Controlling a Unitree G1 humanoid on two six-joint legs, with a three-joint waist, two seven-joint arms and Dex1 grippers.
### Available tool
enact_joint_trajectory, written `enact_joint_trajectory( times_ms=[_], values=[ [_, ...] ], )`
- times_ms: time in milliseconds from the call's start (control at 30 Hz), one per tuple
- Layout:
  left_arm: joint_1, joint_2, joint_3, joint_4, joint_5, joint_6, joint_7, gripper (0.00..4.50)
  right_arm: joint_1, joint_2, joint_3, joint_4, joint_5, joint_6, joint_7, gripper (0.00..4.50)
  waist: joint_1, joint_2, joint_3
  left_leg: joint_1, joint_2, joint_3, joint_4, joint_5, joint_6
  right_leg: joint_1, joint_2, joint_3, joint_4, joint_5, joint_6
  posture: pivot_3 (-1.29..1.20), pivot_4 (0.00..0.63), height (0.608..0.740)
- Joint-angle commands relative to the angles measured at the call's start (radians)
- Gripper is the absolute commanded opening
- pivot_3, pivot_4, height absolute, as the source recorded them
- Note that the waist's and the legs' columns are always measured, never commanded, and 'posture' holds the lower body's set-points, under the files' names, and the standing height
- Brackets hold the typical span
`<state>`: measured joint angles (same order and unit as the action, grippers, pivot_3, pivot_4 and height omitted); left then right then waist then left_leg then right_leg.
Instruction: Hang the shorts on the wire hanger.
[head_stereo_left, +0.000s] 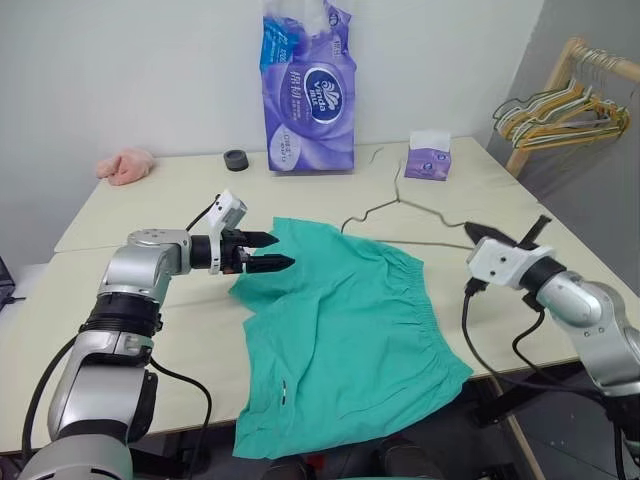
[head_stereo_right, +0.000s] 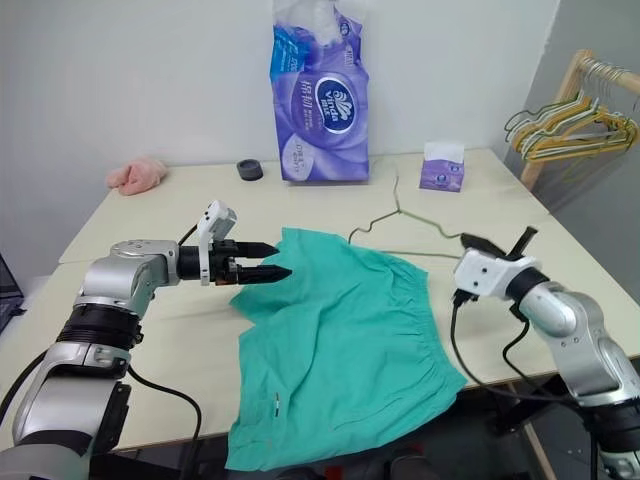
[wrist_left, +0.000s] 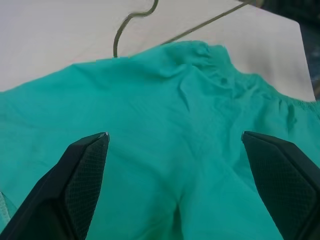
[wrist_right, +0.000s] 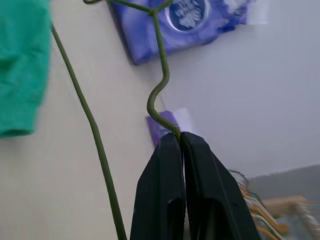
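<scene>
While the shorts (head_stereo_left: 345, 330) lie flat on the desk (head_stereo_left: 160, 215), both arms are above it.
The left gripper (head_stereo_left: 270, 252) hovers over the left edge of the shorts with its fingers (wrist_left: 82, 170) spread wide and empty; at the right, the right gripper (wrist_right: 181, 136) has its fingers pressed together, pinching the wire hanger (head_stereo_left: 400, 205), which is in the air just behind the shorts.

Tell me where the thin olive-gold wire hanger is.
The thin olive-gold wire hanger is in the air above the table just behind the teal-green shorts, pinched by the right gripper.
</scene>
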<state>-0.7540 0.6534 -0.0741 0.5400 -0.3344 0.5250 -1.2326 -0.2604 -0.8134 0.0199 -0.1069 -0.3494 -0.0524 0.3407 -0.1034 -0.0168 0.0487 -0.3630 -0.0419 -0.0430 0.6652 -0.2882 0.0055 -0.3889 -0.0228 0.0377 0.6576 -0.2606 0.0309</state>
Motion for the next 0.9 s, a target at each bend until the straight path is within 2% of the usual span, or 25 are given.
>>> enact_joint_trajectory(
  times_ms=[33,167,300,567,900],
  values=[
    [-0.025,-0.005,0.035,-0.026,-0.009,-0.012,0.004,4.50,-0.062,-0.035,-0.078,0.059,-0.037,0.002,-0.057,0.01,-0.002,0.000,0.000,0.000,0.000,0.000,0.000,0.000,0.000,0.000,0.000,0.000,0.000,0.000,0.000,-0.19,0.034,0.740],
    [-0.002,-0.021,0.044,-0.053,-0.020,-0.006,0.017,4.50,-0.073,-0.029,-0.089,0.065,0.022,-0.041,-0.013,0.01,-0.006,0.000,0.000,0.000,0.001,0.000,-0.001,0.000,0.000,0.000,0.000,0.000,0.001,0.000,-0.001,-0.19,0.032,0.740],
    [-0.004,-0.009,0.054,-0.052,-0.035,0.023,-0.014,4.50,-0.025,-0.026,-0.049,-0.005,0.082,-0.185,0.061,0.01,-0.013,0.000,0.000,0.000,0.001,0.000,-0.001,0.000,0.000,0.000,0.000,0.000,0.002,0.000,0.000,-0.19,0.031,0.740],
    [-0.008,0.033,0.025,-0.062,-0.055,0.101,-0.143,4.50,0.011,0.014,0.010,-0.097,0.120,-0.355,0.123,0.01,-0.022,0.000,0.000,0.000,0.001,0.000,-0.001,0.000,0.000,0.000,0.001,0.000,0.002,0.000,0.000,-0.20,0.032,0.740],
    [0.075,0.048,-0.075,-0.140,-0.010,0.073,-0.246,4.50,0.004,0.060,0.040,-0.183,0.228,-0.324,0.236,0.01,-0.023,0.000,0.000,0.000,0.001,-0.001,-0.001,0.000,0.000,0.000,0.000,0.000,0.002,0.000,0.000,-0.20,0.037,0.740]
  ],
)
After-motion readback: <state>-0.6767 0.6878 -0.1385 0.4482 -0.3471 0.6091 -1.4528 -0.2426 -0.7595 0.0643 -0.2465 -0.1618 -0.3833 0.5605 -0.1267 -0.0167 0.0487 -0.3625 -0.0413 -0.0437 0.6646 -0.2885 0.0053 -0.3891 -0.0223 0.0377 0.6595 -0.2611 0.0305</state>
